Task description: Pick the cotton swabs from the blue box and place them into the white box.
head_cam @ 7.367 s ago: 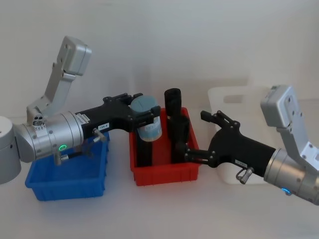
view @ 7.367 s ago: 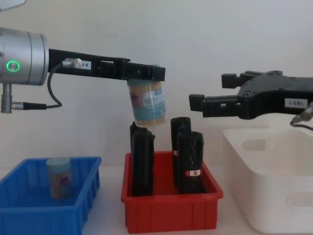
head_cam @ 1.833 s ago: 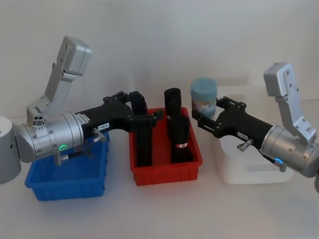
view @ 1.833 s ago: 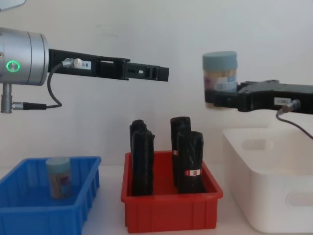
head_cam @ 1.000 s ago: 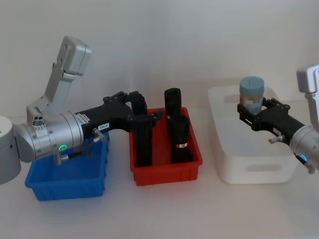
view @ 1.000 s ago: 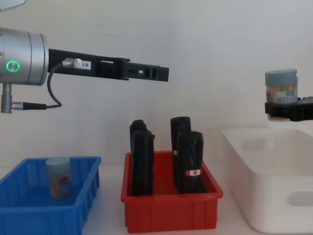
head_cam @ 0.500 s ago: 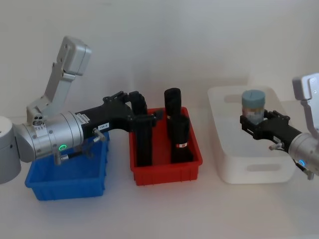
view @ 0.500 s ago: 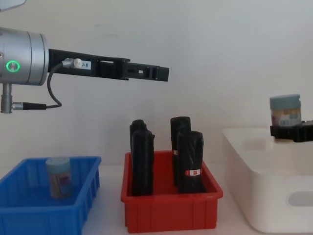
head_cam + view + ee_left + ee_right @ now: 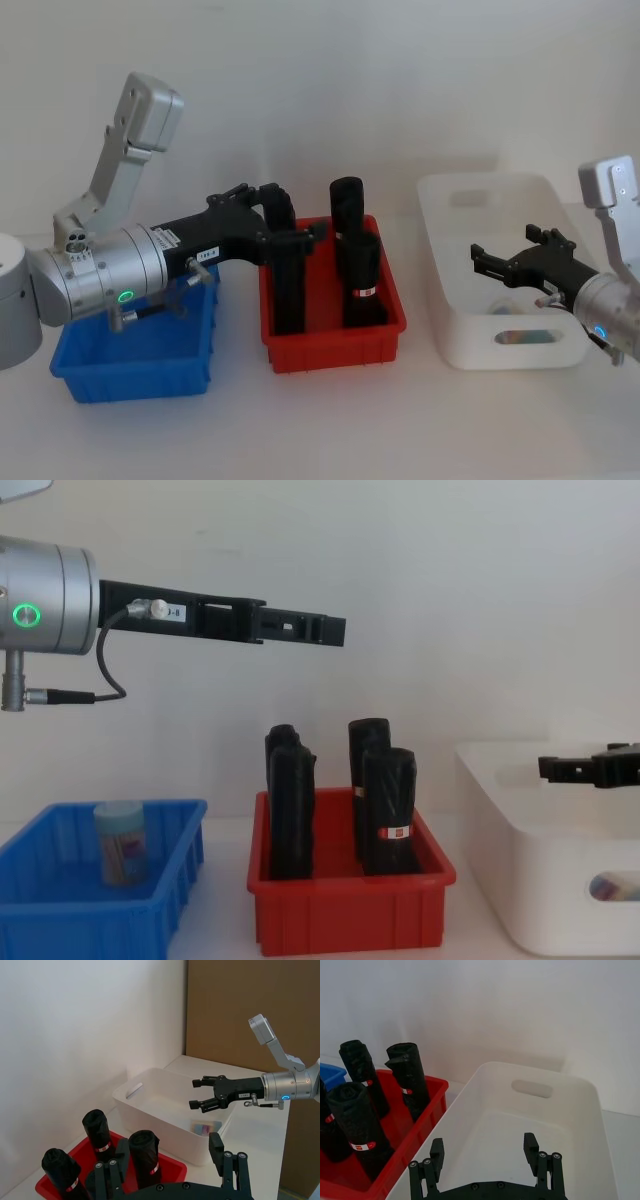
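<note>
One cotton swabs tub (image 9: pixel 122 842) with a pale blue lid stands upright in the blue box (image 9: pixel 60 920) at the left. Another tub (image 9: pixel 515 338) lies at the bottom of the white box (image 9: pixel 470 345); its label (image 9: pixel 615 885) shows through the front handle cut-out. My right gripper (image 9: pixel 505 250) hangs open and empty just above the white box's rim (image 9: pixel 580 1085), its fingers (image 9: pixel 436 1152) spread over the box's inside. My left gripper (image 9: pixel 295 215) is open and empty, held high over the red bin (image 9: pixel 330 350). The left arm hides most of the blue box's (image 9: pixel 130 375) inside in the head view.
The red bin (image 9: pixel 350 910) stands between the two boxes and holds tall black rolls (image 9: pixel 388 810) standing upright, reaching well above its rim. A white wall runs close behind all three containers.
My right gripper has sunk toward the white box and opened. The tub it held has dropped to the box's bottom. The left arm has not moved.
</note>
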